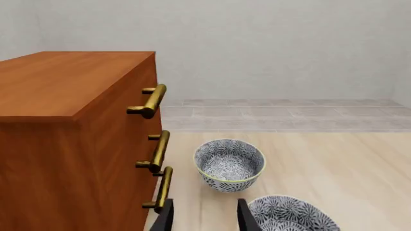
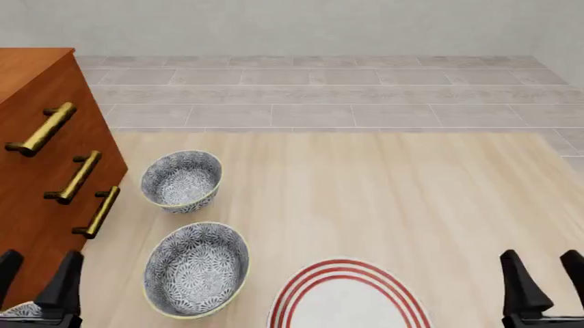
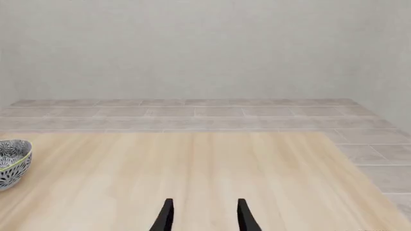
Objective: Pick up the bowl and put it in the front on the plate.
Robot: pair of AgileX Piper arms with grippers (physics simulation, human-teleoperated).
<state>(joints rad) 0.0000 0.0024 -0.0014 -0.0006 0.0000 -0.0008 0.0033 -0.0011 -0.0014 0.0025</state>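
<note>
Three alike bowls with dark blue-grey floral pattern and pale yellow rims stand on the table's left side, one only partly in view at the front left corner. The middle bowl [image 2: 196,268] [image 1: 292,214] is larger in the front view; the farther bowl [image 2: 180,181] [image 1: 229,164] stands behind it, beside the cabinet. The white plate [image 2: 345,270] with red rings lies at the front edge, right of the middle bowl, with nothing on it. My left gripper [image 2: 37,287] [image 1: 204,219] is open at the front left, short of the two farther bowls. My right gripper [image 2: 546,283] [image 3: 204,217] is open at the front right, holding nothing. One bowl [image 3: 13,161] shows at the right wrist view's edge.
A brown wooden cabinet [image 2: 32,205] [image 1: 70,139] with three brass drawer handles [image 2: 73,178] stands at the table's left, close to the bowls. The light wooden table [image 2: 411,205] ends at a grey tiled floor and a pale wall beyond.
</note>
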